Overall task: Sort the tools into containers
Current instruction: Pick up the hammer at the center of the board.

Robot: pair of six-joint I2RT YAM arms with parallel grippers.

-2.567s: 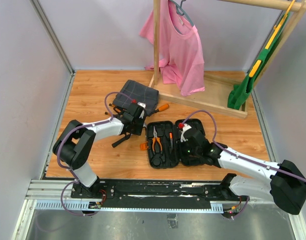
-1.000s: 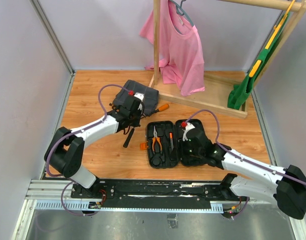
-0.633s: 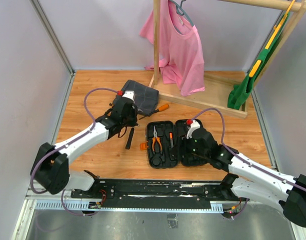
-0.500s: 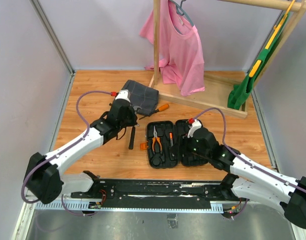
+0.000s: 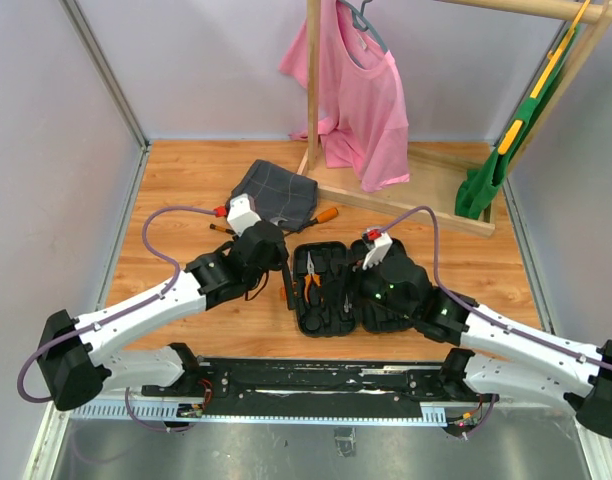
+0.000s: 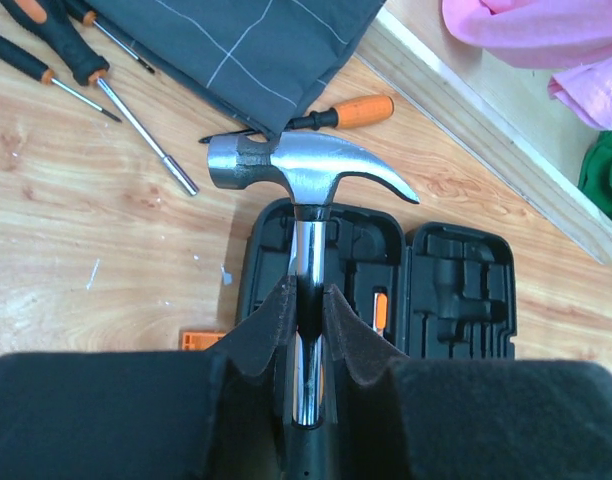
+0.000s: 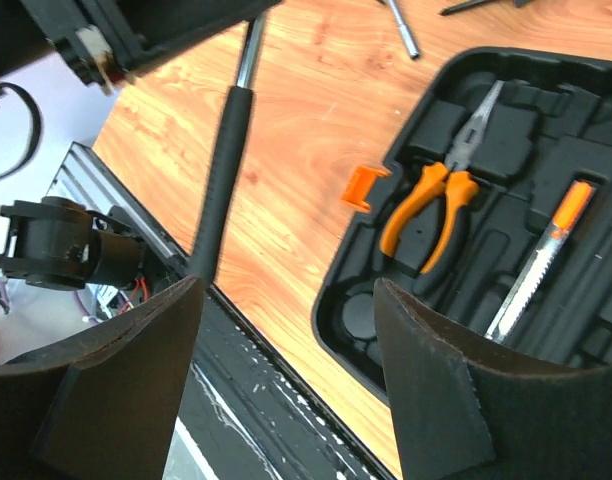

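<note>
Hammer (image 6: 296, 170) hangs at the left edge of the open tool case (image 6: 456, 300), shaft pinched by the left end effector (image 6: 308, 320); the right end effector (image 7: 286, 300) hovers spread over the pliers (image 7: 426, 215). Line the handle up with an empty recess before lowering.

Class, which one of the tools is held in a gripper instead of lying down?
The hammer, its steel shaft clamped in the left gripper. The pliers lie in the open case; the screwdrivers lie loose on the table.
</note>
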